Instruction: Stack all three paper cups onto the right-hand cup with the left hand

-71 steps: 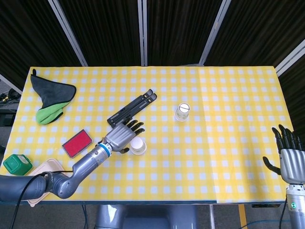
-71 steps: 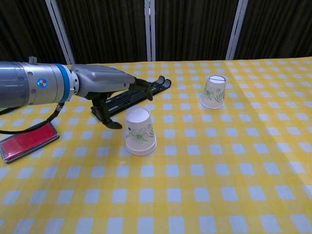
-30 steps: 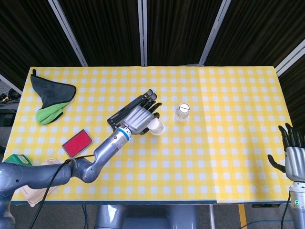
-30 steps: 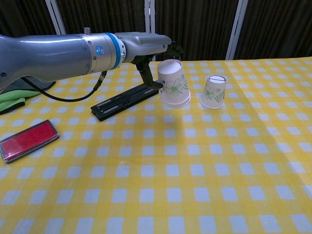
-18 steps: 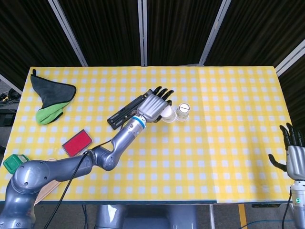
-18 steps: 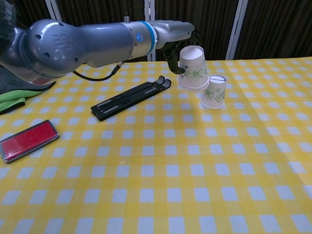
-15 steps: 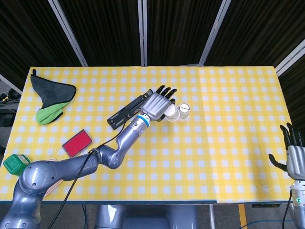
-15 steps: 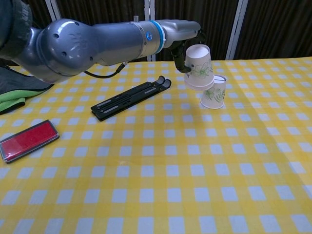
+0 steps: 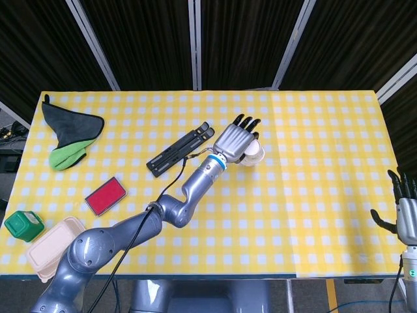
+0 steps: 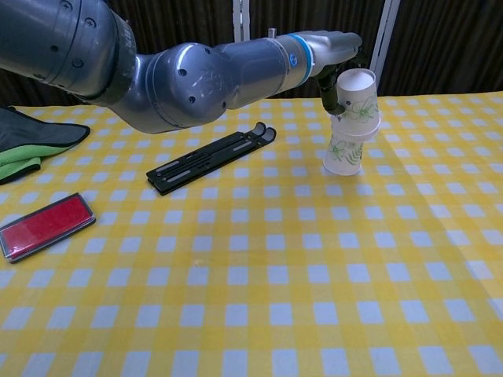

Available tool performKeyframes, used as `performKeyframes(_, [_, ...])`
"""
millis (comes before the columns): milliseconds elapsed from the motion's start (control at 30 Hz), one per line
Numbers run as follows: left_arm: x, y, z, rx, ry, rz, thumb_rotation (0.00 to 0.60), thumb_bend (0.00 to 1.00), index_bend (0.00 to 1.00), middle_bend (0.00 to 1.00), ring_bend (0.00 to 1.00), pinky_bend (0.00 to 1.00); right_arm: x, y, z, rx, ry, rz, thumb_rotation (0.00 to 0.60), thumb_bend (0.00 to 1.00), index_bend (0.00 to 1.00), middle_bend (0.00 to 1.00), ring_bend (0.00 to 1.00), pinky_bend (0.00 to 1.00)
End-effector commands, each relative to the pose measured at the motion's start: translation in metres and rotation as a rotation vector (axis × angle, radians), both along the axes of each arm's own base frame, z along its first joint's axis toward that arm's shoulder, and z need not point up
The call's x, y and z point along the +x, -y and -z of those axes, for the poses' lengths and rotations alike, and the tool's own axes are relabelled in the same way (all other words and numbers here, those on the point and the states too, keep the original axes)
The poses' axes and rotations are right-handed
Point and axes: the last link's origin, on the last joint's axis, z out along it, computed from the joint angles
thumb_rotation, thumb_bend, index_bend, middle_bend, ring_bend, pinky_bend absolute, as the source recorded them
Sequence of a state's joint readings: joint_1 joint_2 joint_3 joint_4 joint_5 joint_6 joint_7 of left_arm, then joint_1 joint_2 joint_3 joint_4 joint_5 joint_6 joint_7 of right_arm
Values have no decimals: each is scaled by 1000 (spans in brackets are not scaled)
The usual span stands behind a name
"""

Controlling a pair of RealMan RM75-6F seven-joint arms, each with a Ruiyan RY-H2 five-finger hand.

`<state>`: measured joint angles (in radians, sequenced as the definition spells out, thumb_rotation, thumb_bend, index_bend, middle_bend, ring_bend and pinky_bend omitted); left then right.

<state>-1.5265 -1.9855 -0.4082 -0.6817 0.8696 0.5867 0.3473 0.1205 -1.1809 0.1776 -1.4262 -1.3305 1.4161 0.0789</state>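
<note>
Chest view shows the left hand gripping an upside-down paper cup, set over the top of a second cup that stands upside down on the yellow checked desk. The held cup sits slightly tilted, not pushed fully down. A black bar lies left of the cups, a red case further left. Head view shows the right hand at the desk's right edge, fingers apart, holding nothing.

Setting: robot lab test bench. Table with yellow checked cloth fills mid-frame; black curtain with metal poles across top of frame; loose cables at far left edge.
</note>
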Motion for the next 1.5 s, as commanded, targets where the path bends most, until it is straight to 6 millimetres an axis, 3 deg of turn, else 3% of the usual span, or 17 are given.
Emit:
performKeyframes(33, [6, 0, 3, 0, 1, 7, 600, 502, 419, 0, 0, 0, 0, 0, -1, -1, 2, 1, 600, 153, 0, 0, 0, 0])
performKeyframes(533, [9, -6, 10, 37, -52, 1, 600, 494, 397, 0, 0, 0, 0, -1, -4, -10, 12, -4, 600, 152, 0, 0, 0, 0])
performKeyframes(567, [10, -7, 11, 37, -55, -1, 600, 485, 351, 0, 0, 0, 0, -1, -4, -10, 12, -4, 600, 152, 0, 0, 0, 0])
performKeyframes(667, [10, -8, 13, 43, -76, -3, 600, 395, 82, 0, 0, 0, 0, -2, -5, -10, 13, -3, 600, 153, 0, 0, 0, 0])
performKeyframes(733, [9, -9, 15, 57, -102, 0, 600, 318, 3, 0, 0, 0, -1, -2, -5, -10, 14, -1, 600, 153, 0, 0, 0, 0])
performKeyframes(867, [11, -10, 14, 102, -108, -1, 600, 234, 0, 0, 0, 0, 0, -3, -5, -8, 13, -4, 600, 153, 0, 0, 0, 0])
performKeyframes(1267, [1, -14, 4, 140, -83, -14, 600, 233, 0, 0, 0, 0, 2, -5, -6, -11, 3, -4, 600, 153, 0, 0, 0, 0])
performKeyframes(1367, [-11, -13, -1, 147, -65, -12, 600, 233, 0, 0, 0, 0, 1, -5, -7, -15, 1, 0, 600, 153, 0, 0, 0, 0])
performKeyframes(1500, [-46, -7, -19, 161, -29, -16, 600, 233, 0, 0, 0, 0, 0, -4, -6, -15, -3, 6, 600, 153, 0, 0, 0, 0])
